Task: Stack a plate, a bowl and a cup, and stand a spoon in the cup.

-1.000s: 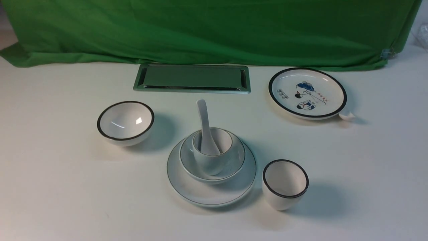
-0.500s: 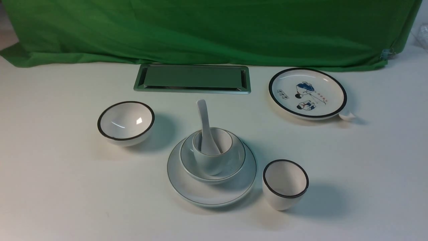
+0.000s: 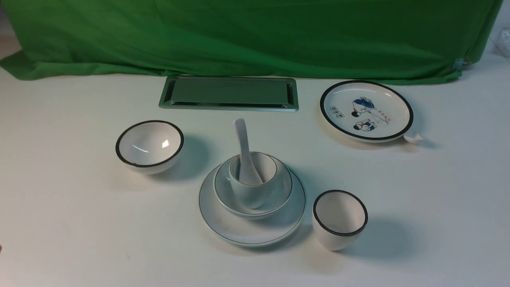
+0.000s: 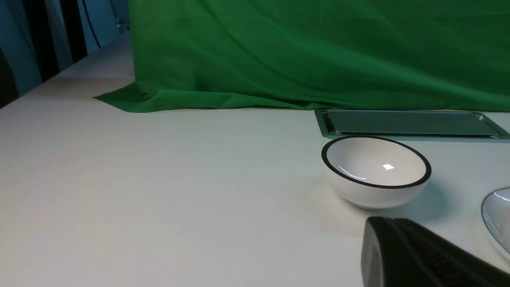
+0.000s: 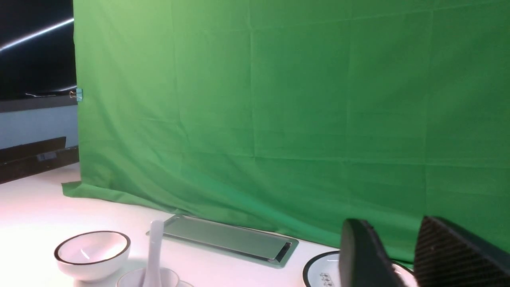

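In the front view the plain white plate [image 3: 239, 233] lies at the table's middle. The shallow bowl [image 3: 281, 195] sits on it and the small white cup [image 3: 249, 195] stands in the bowl. The white spoon [image 3: 243, 143] stands in the cup, handle up and leaning back-left. Neither gripper shows in the front view. The right gripper [image 5: 402, 239] is open and empty, high above the table's right side; the spoon [image 5: 153, 251] shows to its left. In the left wrist view only one dark finger [image 4: 398, 251] shows, low near the plate's rim [image 4: 498, 215].
A deep black-rimmed bowl [image 3: 149, 145] stands left of the stack. A black-rimmed cup [image 3: 339, 219] stands at its right front. A black-rimmed plate with blue drawings [image 3: 366, 109] lies back right, a small white piece [image 3: 413, 138] beside it. A metal tray [image 3: 229, 93] lies before the green cloth.
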You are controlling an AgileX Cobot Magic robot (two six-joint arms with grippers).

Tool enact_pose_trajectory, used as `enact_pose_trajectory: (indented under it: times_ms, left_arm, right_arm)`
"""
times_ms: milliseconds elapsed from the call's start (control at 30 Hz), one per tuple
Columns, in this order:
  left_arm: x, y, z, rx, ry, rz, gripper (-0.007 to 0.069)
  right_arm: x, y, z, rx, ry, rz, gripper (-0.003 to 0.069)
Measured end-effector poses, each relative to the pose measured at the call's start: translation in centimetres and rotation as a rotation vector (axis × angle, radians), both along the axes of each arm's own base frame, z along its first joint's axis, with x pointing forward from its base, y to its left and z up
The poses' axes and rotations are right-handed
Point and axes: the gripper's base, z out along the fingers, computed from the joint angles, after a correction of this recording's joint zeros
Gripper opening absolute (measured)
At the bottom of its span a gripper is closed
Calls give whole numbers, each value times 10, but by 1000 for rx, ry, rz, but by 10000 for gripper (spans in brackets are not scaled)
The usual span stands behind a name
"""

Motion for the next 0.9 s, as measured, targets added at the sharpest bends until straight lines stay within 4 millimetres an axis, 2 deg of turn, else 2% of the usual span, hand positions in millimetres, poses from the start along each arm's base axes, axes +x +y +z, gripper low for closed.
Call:
enact_pose_trajectory:
  times_ms: [267,400,467,633,733,900]
  left_arm:
    - [0,0,0,0,0,0,4]
    - [0,0,0,0,-1,0,4]
    - [0,0,0,1,-2,0,4]
    - [0,0,0,3,-3,-1,4]
    - [0,0,0,4,-3,-1,4]
    - [0,0,0,4,-5,-2,4]
  right_arm:
    - [0,0,0,-1,1,0,244]
    - [2,-2,-10,-28,77,-52,244]
    - [6,-6,-28,-57,159,-142,244]
    - [11,-16,-90,-137,372,-335,244]
    - [9,-19,-103,-152,474,-379,244]
    - [9,-20,-104,-90,492,-386,243]
